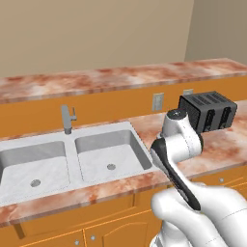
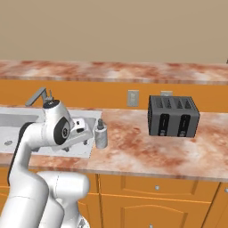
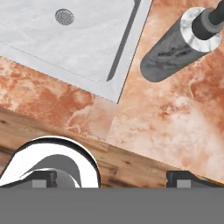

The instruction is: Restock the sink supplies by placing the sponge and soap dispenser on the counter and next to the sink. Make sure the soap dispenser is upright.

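Note:
The soap dispenser (image 2: 101,136), a silvery-grey marbled bottle with a dark pump, stands upright on the marbled counter (image 2: 142,151) just right of the sink (image 1: 103,159). From the hand view I look down on the soap dispenser (image 3: 177,46) at the upper right, beside the sink's corner (image 3: 87,48). My gripper (image 3: 113,178) hovers above the counter's front edge, left of the bottle and apart from it. It is open, its fingertips (image 3: 43,178) wide apart with nothing between them. The sponge is out of view.
A black toaster (image 2: 173,116) stands on the counter to the right, in front of two wall outlets. The grey faucet (image 1: 67,118) rises behind the double basin. Orange cabinet fronts (image 2: 156,198) run below the counter, and a raised ledge runs behind it.

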Controlling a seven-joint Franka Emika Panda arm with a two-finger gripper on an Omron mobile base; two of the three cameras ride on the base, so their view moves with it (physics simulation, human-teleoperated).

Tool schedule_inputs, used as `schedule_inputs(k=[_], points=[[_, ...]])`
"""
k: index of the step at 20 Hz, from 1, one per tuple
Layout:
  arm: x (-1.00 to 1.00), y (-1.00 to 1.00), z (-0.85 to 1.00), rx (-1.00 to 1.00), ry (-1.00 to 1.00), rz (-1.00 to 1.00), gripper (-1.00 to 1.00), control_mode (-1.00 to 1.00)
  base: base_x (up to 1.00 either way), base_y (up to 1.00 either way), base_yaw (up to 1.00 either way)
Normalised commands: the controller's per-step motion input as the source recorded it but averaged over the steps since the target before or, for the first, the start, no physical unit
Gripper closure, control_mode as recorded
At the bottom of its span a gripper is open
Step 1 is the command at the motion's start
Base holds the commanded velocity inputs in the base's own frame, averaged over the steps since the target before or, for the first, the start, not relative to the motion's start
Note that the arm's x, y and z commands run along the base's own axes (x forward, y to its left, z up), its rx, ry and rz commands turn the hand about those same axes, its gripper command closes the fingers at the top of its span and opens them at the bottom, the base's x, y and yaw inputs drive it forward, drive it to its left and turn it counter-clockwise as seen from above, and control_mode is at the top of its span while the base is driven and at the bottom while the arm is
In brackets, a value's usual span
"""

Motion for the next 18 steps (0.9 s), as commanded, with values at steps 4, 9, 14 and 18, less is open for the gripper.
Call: schedule_inputs(k=[4, 9, 14, 18], points=[[0.0, 0.03, -0.13, 0.0, 0.09, 0.0, -1.0, -1.0, 0.0, 0.0, 0.0], [-0.09, 0.0, 0.0, 0.0, -0.02, -0.01, -1.0, -1.0, 0.0, 0.0, 0.0], [-0.12, 0.0, 0.0, 0.0, -0.01, -0.04, -1.0, 1.0, -0.56, -0.01, -0.34], [0.0, 0.0, 0.0, 0.0, 0.0, 0.0, -1.0, 1.0, -0.45, 0.04, -0.71]])
